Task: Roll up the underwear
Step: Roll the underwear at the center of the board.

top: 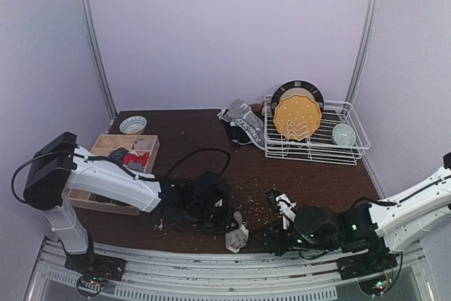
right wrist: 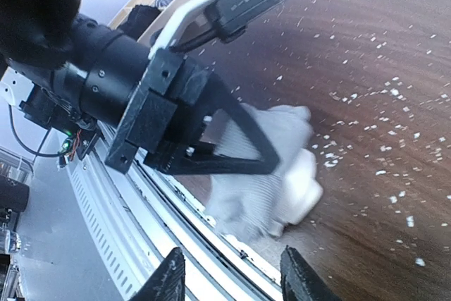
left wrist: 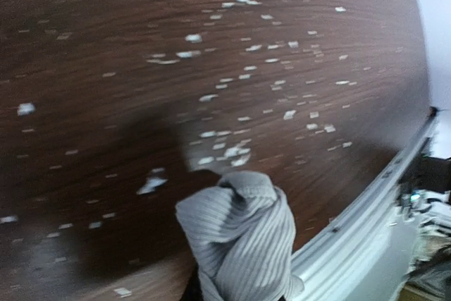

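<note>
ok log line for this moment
left gripper: shut on grey underwear | grey underwear: bunched, near edge of table | right gripper: open, empty, facing the cloth, not touching

I log: left arm (top: 106, 177), right arm (top: 416, 206) — white shells, black joints, black cables; left end effector (right wrist: 264, 163) — black angular frame, screws, white plate.

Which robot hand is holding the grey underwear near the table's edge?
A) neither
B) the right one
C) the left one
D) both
C: the right wrist view shows the left gripper closed on the grey underwear, while the right gripper stands open and empty.
</note>
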Controlling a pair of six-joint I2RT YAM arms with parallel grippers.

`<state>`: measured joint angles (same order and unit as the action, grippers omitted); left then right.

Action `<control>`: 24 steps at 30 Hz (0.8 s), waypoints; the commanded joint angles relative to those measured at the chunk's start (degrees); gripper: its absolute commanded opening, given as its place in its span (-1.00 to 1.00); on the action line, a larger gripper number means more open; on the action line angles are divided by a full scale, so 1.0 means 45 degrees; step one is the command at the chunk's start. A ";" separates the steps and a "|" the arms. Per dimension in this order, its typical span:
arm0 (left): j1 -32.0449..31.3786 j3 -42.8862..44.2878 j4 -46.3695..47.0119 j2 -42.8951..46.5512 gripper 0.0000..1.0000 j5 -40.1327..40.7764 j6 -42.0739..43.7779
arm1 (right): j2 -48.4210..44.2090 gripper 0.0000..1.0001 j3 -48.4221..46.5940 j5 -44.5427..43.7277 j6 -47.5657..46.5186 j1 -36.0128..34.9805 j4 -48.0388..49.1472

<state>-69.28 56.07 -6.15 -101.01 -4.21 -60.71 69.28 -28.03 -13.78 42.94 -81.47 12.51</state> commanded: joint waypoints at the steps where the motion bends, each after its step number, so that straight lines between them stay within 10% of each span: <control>1: 0.0218 0.0386 -0.3332 0.0358 -1.00 0.0950 0.1923 | -0.0676 -0.12 0.0152 -0.1070 -0.0438 -0.0007 -0.2366; 19: 0.0252 0.1601 -0.4680 -0.1049 -1.00 0.0846 0.2728 | 0.4732 -0.23 -0.1795 0.0185 -0.0473 0.0080 0.2625; 24: 0.0268 0.1478 -0.4488 -0.0994 -1.00 0.0626 0.2714 | 0.6024 -0.56 -0.2494 0.0428 -0.0303 0.0362 0.2214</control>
<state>-68.42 63.16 -24.12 -103.61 -0.47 -49.47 92.95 -37.45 -12.45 41.58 -80.84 21.71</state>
